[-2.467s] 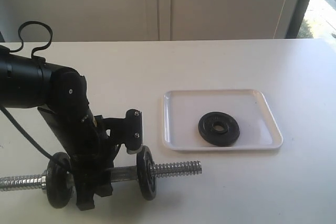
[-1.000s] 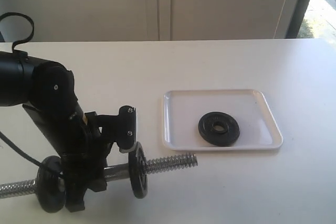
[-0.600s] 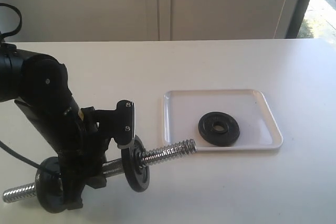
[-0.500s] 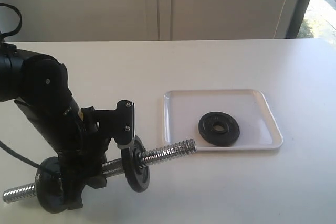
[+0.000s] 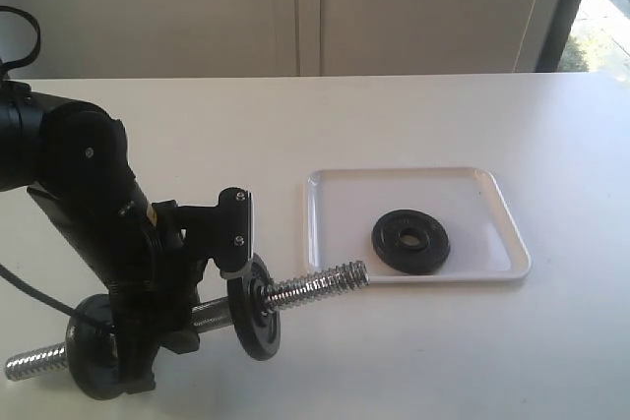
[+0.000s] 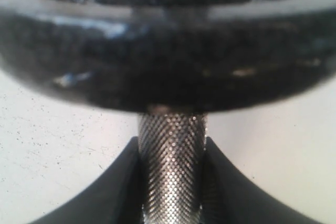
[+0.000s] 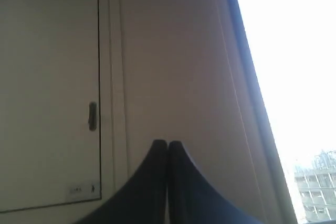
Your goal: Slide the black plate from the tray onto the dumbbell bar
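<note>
Left tool (image 6: 172, 174) clamps tilted chrome steel dumbbell bar (image 5: 310, 285); right tool (image 7: 167, 182) closed, empty; bar could swivel in grip, missing hole of round black cast-iron plate (image 5: 409, 240).

I see a plain white table (image 5: 413, 115) that fills most of the exterior view, its far edge meeting pale cabinet fronts. Daylight washes over its right side. On my screen the white tray (image 5: 345, 213) sits flat on it, right of centre, long sides running across the view. Toward the front left corner is the dumbbell bar (image 5: 310, 287). It is tilted, with the threaded end nearest the tray lifted off the tabletop and close to the tray's front left corner. I cannot tell whether the lower, left disc touches the surface. In the left wrist view the tabletop looks faintly speckled.
</note>
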